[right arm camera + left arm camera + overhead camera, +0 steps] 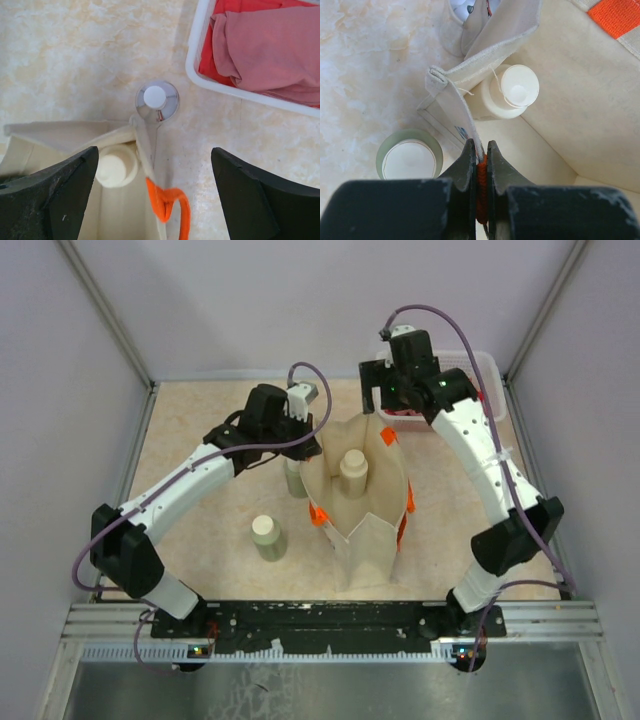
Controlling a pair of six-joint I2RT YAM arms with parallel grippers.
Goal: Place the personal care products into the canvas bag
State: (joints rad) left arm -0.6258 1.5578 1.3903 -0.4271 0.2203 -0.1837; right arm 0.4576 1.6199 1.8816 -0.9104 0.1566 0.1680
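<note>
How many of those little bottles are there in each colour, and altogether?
Sage-green bottles: 2
Cream bottle, inside the canvas bag: 1
Clear bottle: 1
Total: 4

1. The right gripper [155, 167] hangs with its dark jaws spread wide
2. Between them lies the canvas bag [60, 136], open, with a cream bottle [117, 167] upright inside
3. A clear bottle [157, 99] with a white cap stands on the table [75, 60], touching the bag's edge
4. An orange strap [167, 202] loops outside the bag
5. A red cloth [270, 45] fills the white basket [195, 60]
</note>
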